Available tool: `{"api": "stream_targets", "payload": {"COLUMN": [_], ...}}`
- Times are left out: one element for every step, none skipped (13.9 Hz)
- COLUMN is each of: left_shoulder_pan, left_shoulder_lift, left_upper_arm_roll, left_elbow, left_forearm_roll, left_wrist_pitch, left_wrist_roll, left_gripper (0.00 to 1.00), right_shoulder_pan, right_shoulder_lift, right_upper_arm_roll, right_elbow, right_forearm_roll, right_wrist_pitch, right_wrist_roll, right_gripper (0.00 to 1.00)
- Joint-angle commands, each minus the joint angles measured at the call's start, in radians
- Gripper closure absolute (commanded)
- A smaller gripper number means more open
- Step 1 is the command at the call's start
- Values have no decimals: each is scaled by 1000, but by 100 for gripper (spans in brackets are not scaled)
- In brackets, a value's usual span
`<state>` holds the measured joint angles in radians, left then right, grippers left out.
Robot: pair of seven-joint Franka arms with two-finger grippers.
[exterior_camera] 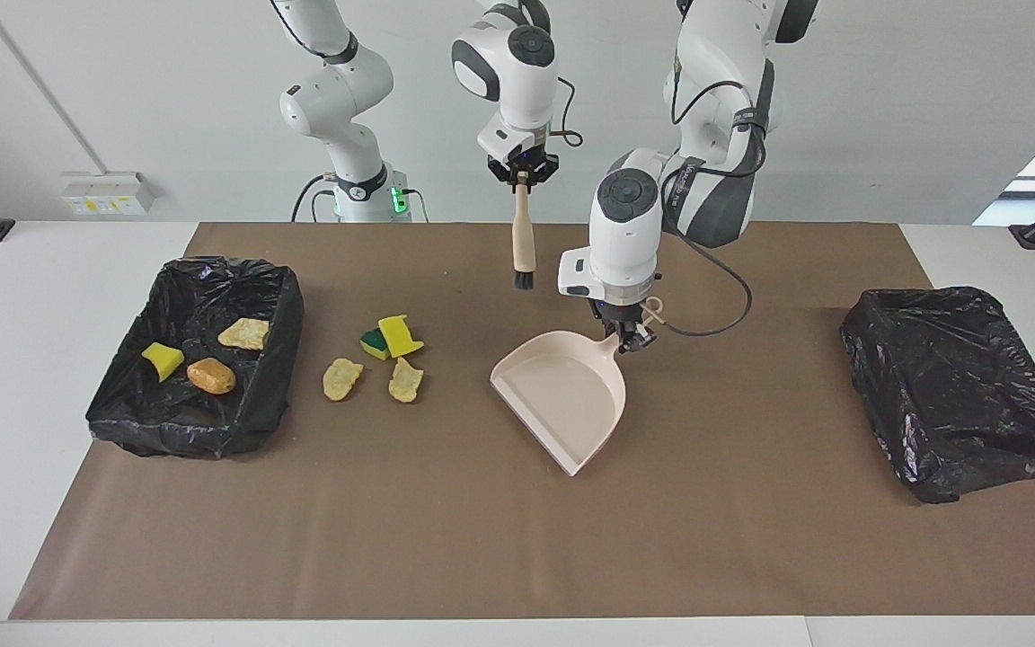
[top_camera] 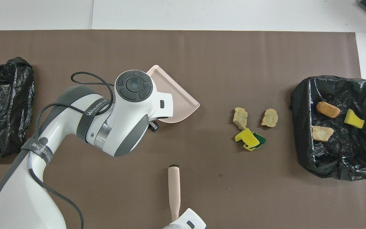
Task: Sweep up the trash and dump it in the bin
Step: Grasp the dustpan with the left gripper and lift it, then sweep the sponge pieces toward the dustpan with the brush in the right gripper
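Note:
My left gripper (exterior_camera: pixel 630 336) is shut on the handle of the beige dustpan (exterior_camera: pixel 562 395) (top_camera: pixel 178 99), whose mouth is turned toward the right arm's end of the table. My right gripper (exterior_camera: pixel 522 176) is shut on the top of the brush (exterior_camera: pixel 524 238) (top_camera: pixel 173 187), which hangs bristles down above the mat. Loose trash lies on the mat between dustpan and bin: yellow-and-green sponge pieces (exterior_camera: pixel 392 337) (top_camera: pixel 249 139) and two tan chunks (exterior_camera: pixel 341 377) (exterior_camera: pixel 406 379). The black-lined bin (exterior_camera: pixel 194 422) (top_camera: pixel 345 156) holds a yellow sponge piece (exterior_camera: pixel 163 359) and two brownish chunks (exterior_camera: pixel 211 376) (exterior_camera: pixel 244 333).
A second black-lined bin (exterior_camera: pixel 958 395) (top_camera: pixel 2 105) sits at the left arm's end of the table with nothing visible in it. A brown mat (exterior_camera: pixel 446 539) covers the table. The left arm's cable loops beside its wrist.

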<state>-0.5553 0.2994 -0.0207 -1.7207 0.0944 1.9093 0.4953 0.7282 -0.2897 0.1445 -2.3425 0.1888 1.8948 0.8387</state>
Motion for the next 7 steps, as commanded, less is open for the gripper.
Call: {"api": "stream_targets", "payload": {"left_shoulder_pan": [-9, -11, -17, -23, -38, -49, -55], "left_shoulder_lift": [-31, -33, -29, -28, -26, -25, -23], "left_upper_arm_roll": [1, 1, -1, -1, -1, -1, -1], "left_elbow": [-31, -31, -31, -34, -36, -36, -37], "left_forearm_roll": [28, 48, 51, 51, 53, 53, 53], "left_wrist_pitch": [-7, -9, -7, 2, 10, 11, 10], "left_wrist_roll": [179, 213, 219, 223, 224, 224, 224], "left_gripper": [100, 100, 100, 100, 100, 100, 100], "right_shoulder_pan": [-90, -126, -175, -221, -264, -306, -340], "right_shoulder_lift": [-26, -22, -19, -14, 0, 4, 7], "right_upper_arm_roll": [6, 6, 9, 9, 10, 10, 10], "right_elbow": [-11, -12, -17, -20, -21, -23, -27], "right_forearm_roll": [-86, -116, -141, -184, -219, -244, -262], "right_wrist_pitch": [-42, -48, -48, -48, -46, -46, -48], "right_wrist_roll": [-47, -47, -56, -84, -111, -147, -183], "right_gripper": [100, 100, 100, 100, 100, 100, 100]}}
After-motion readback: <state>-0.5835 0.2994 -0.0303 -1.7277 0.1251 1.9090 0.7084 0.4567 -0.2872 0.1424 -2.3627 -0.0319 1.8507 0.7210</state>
